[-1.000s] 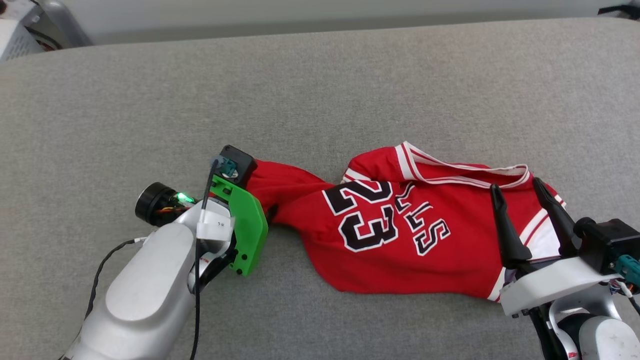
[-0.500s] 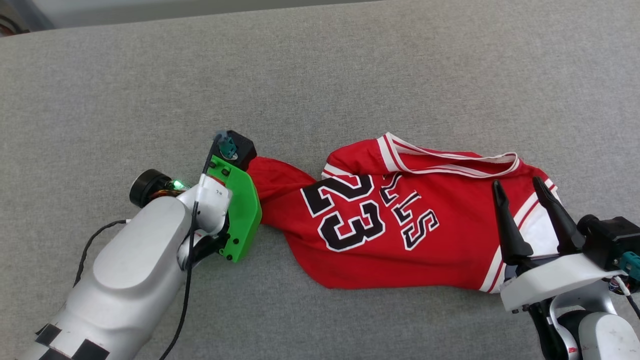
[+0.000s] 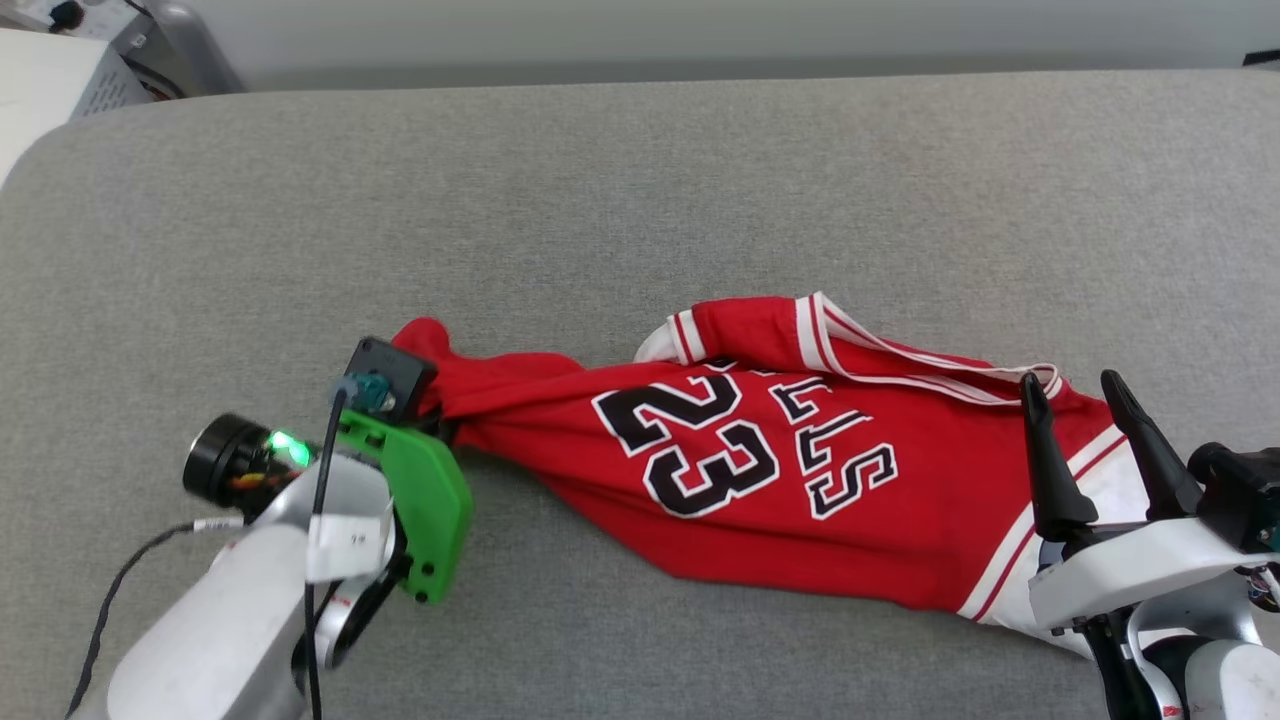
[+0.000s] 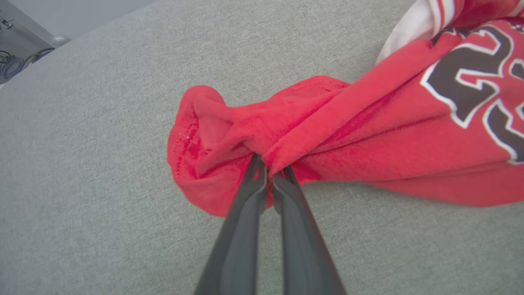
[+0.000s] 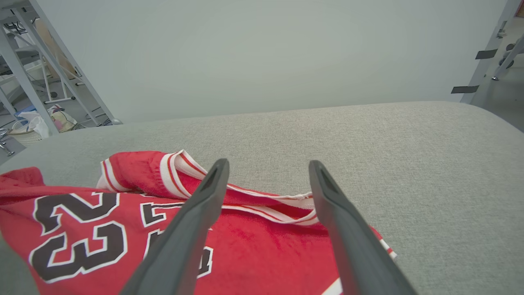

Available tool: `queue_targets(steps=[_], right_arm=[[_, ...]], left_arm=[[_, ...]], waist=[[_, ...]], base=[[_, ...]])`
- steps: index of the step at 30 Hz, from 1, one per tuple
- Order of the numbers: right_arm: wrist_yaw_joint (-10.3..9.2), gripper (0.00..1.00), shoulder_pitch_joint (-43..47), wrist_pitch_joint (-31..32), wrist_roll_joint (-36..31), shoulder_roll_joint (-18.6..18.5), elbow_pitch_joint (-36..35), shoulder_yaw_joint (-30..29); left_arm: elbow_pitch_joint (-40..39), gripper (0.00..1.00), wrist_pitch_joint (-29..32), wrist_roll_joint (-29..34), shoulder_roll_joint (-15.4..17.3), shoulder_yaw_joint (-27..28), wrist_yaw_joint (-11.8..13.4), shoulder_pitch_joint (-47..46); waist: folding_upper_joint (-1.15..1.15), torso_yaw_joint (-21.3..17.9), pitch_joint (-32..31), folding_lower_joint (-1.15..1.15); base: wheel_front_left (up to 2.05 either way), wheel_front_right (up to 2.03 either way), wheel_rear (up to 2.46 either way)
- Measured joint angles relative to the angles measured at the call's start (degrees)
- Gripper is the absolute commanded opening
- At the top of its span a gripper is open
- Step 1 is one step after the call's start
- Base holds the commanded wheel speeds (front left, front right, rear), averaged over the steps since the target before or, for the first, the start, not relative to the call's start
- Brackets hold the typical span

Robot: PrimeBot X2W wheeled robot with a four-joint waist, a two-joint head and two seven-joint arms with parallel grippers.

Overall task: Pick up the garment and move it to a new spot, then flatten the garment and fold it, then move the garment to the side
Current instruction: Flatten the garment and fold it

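Grey woven cloth covers the broad padded surface [image 3: 640,200], with a pale wall beyond its far edge at 12 o'clock. In the head view the garment [image 3: 760,500] lies crumpled on it, from 8 o'clock across the centre towards 4 o'clock, the black 23 [image 3: 700,450] facing up and the striped trim [image 3: 900,350] along its far side. The left end effector [image 4: 270,164], at 8 o'clock in the head view, is clenched on a bunched red end of the garment, and creases run from the pinch towards the number. The right end effector [image 3: 1068,385], at 4 o'clock, stands released, its fingers spread above the end with the white sleeve [image 3: 1100,490], and it holds nothing. The step in hand looks like the pick-up and carry to a new spot. The grip is on a gathered fold, not a flat edge, so the lift should probably be slow and straight up. That lets the cloth's weight come on gradually and shows whether the pinch holds. Pulling sideways from this one end would likely drag the rest across the fabric surface and twist it further. Raising it until most of the cloth hangs free seems wiser. Alternatively, the right end effector could close on the trim edge at 3 o'clock, so that both ends travel together and land spread for flattening.
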Motion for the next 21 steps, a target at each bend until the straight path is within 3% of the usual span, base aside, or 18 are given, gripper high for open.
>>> queue_targets(steps=[5,8,13,18,19,20,21], right_arm=[[0.00,1.00,0.7,0.2,0.1,0.1,-0.1,-0.5],[0.00,1.00,1.5,0.3,0.1,0.1,-0.2,-1.1],[0.00,1.00,2.2,1.0,0.0,0.1,-0.7,-1.0],[0.00,1.00,2.9,2.1,0.0,0.1,-2.0,-1.2],[0.00,1.00,3.3,2.3,-0.1,0.1,-2.2,-1.2],[0.00,1.00,3.5,2.5,-0.2,0.1,-2.4,-1.3],[0.00,1.00,3.7,2.8,-0.3,0.1,-2.5,-1.4]], left_arm=[[-8.3,0.00,0.3,-3.1,2.5,1.8,6.7,12.3],[-10.5,0.00,0.7,-6.0,2.3,1.3,9.1,19.9],[-8.6,0.00,-0.2,-11.4,-0.8,0.2,9.6,28.5],[-4.4,0.00,-3.3,-13.3,-4.9,-1.0,8.3,30.0],[-3.7,0.46,-3.9,-13.2,-5.5,-1.0,8.0,29.9],[-3.2,1.00,-4.4,-13.2,-5.9,-1.0,7.8,29.9],[-2.6,1.00,-5.0,-13.2,-6.3,-1.0,7.5,29.7]], waist=[[0.00,2.1,-1.8,0.00],[0.00,3.2,-2.6,0.00],[0.00,4.4,-4.0,0.00],[0.00,5.3,-5.1,0.00],[0.00,5.5,-5.4,0.00],[0.00,5.6,-5.5,0.00],[0.00,5.8,-5.8,0.00]], base=[[0.00,0.00,0.00],[0.00,0.00,0.00],[0.00,0.00,0.00],[0.00,0.00,0.00],[0.00,0.00,0.00],[0.00,0.00,0.00],[0.00,0.00,0.00]])
